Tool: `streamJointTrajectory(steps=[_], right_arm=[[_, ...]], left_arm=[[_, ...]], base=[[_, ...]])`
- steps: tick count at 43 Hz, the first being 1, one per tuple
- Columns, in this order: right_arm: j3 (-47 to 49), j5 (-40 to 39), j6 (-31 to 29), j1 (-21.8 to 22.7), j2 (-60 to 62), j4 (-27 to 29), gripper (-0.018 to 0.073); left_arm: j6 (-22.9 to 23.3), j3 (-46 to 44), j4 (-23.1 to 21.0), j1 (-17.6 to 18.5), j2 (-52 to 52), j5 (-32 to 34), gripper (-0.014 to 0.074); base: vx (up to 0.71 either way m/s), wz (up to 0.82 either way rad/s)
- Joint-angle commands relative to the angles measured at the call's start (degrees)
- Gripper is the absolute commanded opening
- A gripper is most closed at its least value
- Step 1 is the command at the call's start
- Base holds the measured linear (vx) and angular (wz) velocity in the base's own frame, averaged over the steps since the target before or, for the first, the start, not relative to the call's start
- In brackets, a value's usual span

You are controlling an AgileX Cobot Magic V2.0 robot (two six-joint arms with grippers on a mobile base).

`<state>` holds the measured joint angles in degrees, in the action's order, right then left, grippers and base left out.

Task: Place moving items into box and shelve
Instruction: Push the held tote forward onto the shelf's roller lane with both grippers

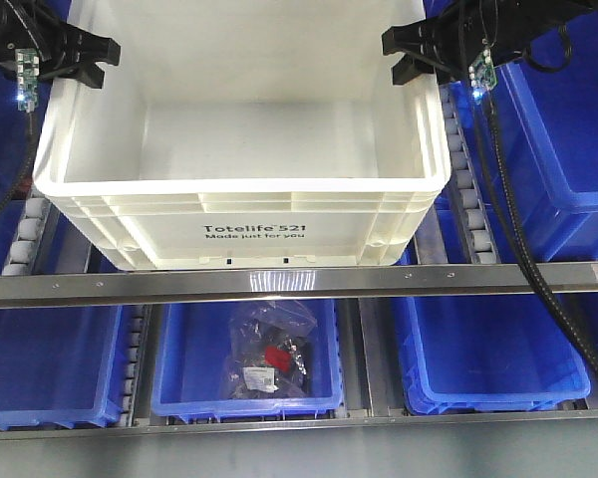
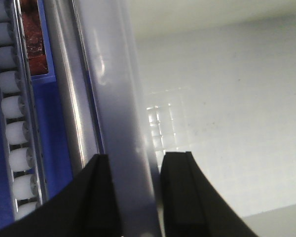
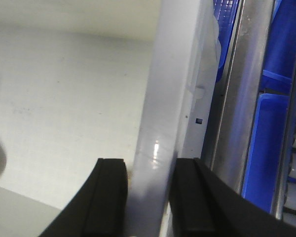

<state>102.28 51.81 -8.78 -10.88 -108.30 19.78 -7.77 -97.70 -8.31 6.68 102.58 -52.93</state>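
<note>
The box [image 1: 241,189] is cream-white with ribbed sides and black lettering. Both grippers, left [image 1: 85,60] and right [image 1: 419,52], are black. The bins [image 1: 493,349] are bright blue. The shelf rail [image 1: 299,284] is silver-grey metal. The rollers [image 2: 10,106] are white. A clear bag [image 1: 269,349] shows something red and dark inside.

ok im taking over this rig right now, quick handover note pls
Left gripper: fingers straddle the left rim of the white box, one inside, one outside; looks clamped.
Right gripper: same on the right rim.
Box: sitting on the upper level of the rack, over the metal rail, blue bins beside and below.
Plush toys: not visible; the near wall hides only part of the box floor in the front view, and the rest looks bare. A pale rounded edge shows inside at the right wrist view's left border, unclear what.
Left: check the box is fully seated, release both grippers, retract.
</note>
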Motion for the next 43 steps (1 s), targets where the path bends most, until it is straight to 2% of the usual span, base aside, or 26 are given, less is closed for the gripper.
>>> streamJointTrajectory(steps=[1,11,12,17,22,29,37,40,41,43], right_arm=[[2.5,-6.4,-2.8,-0.7,4.2,6.4,0.0019],[2.5,-5.8,-4.9,-0.7,4.2,6.4,0.0135],[2.5,-5.9,-4.9,-0.7,4.2,6.4,0.0385],[2.5,-6.2,-5.1,-0.7,4.2,5.9,0.0484],[2.5,-6.7,-5.6,-0.7,4.2,3.4,0.0574],[2.5,-7.3,-5.5,-0.6,4.2,-2.6,0.0619],[2.5,-7.7,-3.5,-0.6,4.3,-7.4,0.0611],[2.5,-7.3,-1.6,-0.6,4.4,-7.8,0.0607],[2.5,-6.7,3.6,-0.6,5.0,-3.6,0.0589],[2.5,-6.5,3.6,-0.6,5.0,-2.1,0.0589]], left_arm=[[-0.7,-2.5,-3.3,0.8,-3.3,8.3,0.0023],[-0.8,-2.5,-3.3,0.8,-3.3,8.5,0.0118],[-0.8,-2.5,-3.3,0.8,-3.3,8.2,0.0294],[-0.8,-2.5,-2.7,0.8,-3.3,8.2,0.0348],[-0.7,-2.5,0.4,0.8,-3.3,8.1,0.0377],[0.7,-2.5,6.4,0.8,-3.4,7.2,0.0379],[6.7,-2.5,11.5,0.8,-3.4,6.0,0.0379],[9.6,-2.5,11.7,0.8,-3.5,5.5,0.0379],[12.8,-2.5,10.7,0.8,-4.0,2.9,0.0379],[12.8,-2.5,10.4,0.8,-4.2,2.5,0.0379]], base=[[0.0,0.0],[0.0,0.0],[0.0,0.0],[0.0,0.0],[0.0,0.0],[0.0,0.0],[0.0,0.0],[0.0,0.0],[0.0,0.0],[0.0,0.0]])
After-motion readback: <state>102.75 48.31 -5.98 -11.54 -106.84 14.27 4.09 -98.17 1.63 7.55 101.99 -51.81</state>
